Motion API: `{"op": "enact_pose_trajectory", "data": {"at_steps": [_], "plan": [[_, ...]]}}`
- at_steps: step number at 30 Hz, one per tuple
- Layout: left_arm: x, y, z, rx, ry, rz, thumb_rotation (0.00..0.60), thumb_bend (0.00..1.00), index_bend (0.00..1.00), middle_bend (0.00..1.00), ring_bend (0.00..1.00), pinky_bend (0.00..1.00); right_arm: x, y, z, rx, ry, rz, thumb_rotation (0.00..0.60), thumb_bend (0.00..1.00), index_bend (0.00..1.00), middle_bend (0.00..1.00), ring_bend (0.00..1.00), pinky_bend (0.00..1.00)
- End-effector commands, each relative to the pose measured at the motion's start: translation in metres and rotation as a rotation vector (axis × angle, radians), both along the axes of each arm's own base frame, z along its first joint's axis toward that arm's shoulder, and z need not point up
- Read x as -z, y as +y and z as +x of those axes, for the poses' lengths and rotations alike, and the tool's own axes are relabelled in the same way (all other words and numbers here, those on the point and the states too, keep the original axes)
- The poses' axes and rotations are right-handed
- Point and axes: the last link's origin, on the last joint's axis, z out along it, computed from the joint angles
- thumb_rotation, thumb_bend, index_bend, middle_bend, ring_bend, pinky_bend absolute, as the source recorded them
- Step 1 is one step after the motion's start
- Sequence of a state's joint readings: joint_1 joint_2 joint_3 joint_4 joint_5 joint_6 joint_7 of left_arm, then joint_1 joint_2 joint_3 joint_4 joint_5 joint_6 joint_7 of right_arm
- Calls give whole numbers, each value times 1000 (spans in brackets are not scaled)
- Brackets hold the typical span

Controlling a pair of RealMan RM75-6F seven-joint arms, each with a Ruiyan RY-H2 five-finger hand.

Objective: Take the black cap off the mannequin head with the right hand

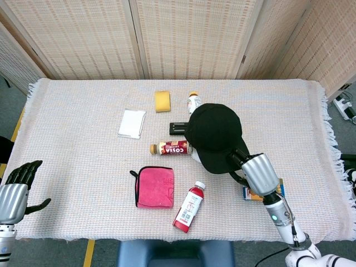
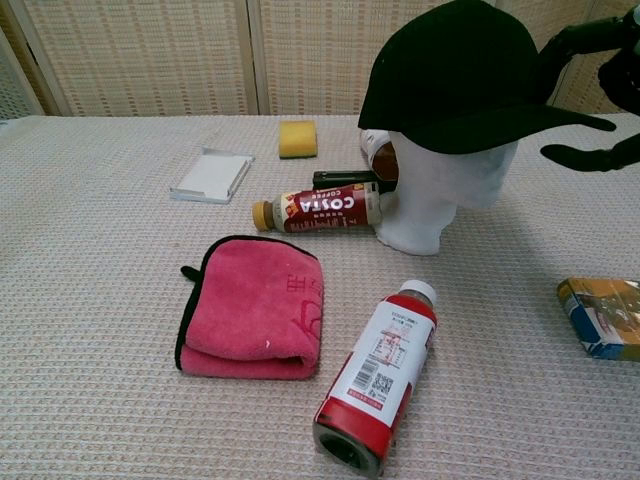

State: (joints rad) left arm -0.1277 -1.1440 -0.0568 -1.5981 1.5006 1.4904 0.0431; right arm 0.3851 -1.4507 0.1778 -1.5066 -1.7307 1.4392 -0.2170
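The black cap (image 1: 214,133) (image 2: 462,75) sits on the white mannequin head (image 2: 440,195), its brim pointing toward the front right. My right hand (image 1: 257,171) (image 2: 600,90) is at the tip of the brim with its fingers spread above and below it, holding nothing. In the head view the fingertips lie at the brim's edge; whether they touch it I cannot tell. My left hand (image 1: 15,192) hovers open at the table's front left corner, far from the cap.
A Costa bottle (image 1: 170,148) lies left of the mannequin. A red bottle (image 1: 189,207) and a pink cloth (image 1: 154,187) lie in front. A colourful box (image 2: 603,315) lies under my right arm. A yellow sponge (image 1: 162,101), white card (image 1: 132,123), black bar (image 1: 178,128) and small bottle (image 1: 193,101) sit behind.
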Motion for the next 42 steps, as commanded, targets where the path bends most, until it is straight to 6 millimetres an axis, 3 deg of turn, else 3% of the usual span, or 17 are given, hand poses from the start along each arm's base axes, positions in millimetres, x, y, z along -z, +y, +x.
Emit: {"op": "enact_pose_trajectory", "data": {"at_steps": [1, 9, 16, 31, 42], "plan": [[0, 0, 0, 0, -2, 0, 600, 144, 121, 147, 125, 189, 5, -5, 3, -17, -19, -14, 600, 271, 512, 471, 854, 1000], [1, 1, -3, -10, -9, -9, 600, 144, 120, 147, 126, 189, 15, -17, 7, -40, -51, -33, 600, 399, 686, 567, 891, 1000], [1, 2, -4, -12, -14, -10, 600, 144, 119, 147, 125, 188, 12, -22, 9, -62, -104, -69, 600, 512, 804, 654, 925, 1000], [3, 4, 1, -2, -12, -18, 600, 143, 117, 147, 126, 188, -29, -49, 34, -117, -93, -175, 600, 580, 852, 688, 940, 1000], [6, 9, 6, 12, -7, -25, 600, 144, 113, 147, 125, 187, -51, -87, 52, -113, -68, -240, 600, 583, 855, 690, 940, 1000]]}}
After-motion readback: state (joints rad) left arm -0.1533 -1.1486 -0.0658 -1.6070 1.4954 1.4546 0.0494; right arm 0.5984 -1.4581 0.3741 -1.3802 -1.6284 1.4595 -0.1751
